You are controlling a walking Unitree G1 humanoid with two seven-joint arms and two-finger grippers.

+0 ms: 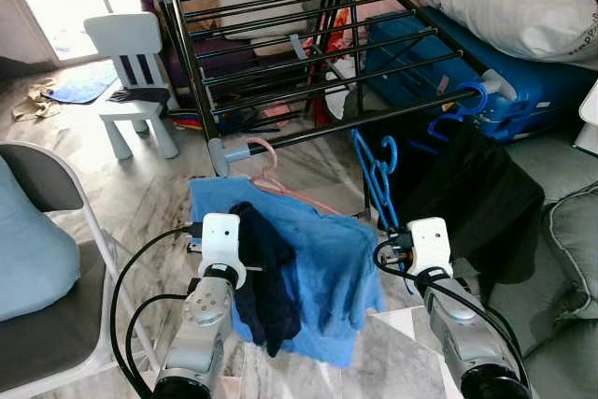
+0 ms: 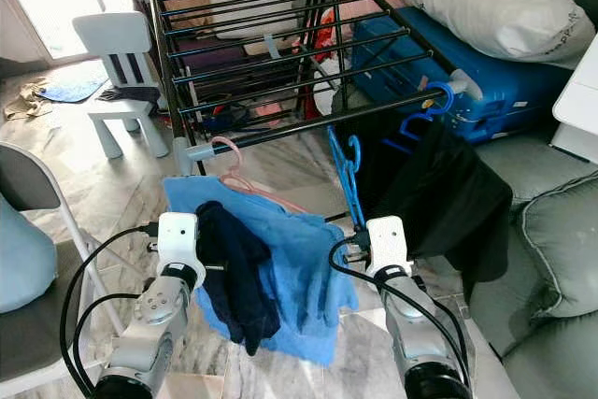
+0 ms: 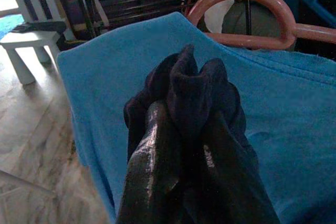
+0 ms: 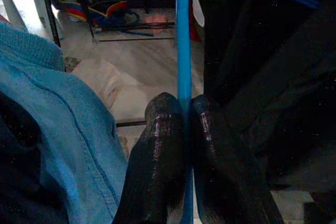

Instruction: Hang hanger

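Below the drying rack (image 1: 308, 53), my right hand (image 4: 181, 114) pinches a blue hanger (image 1: 378, 179); my left hand (image 3: 184, 129) clamps dark cloth (image 1: 266, 268).

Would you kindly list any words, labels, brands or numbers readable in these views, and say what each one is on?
No text can be read.
White pillow on the blue suitcase: a small dark print near its right edge, too small and blurred to read.
Drying rack, blue shirt, hangers: no lettering visible.
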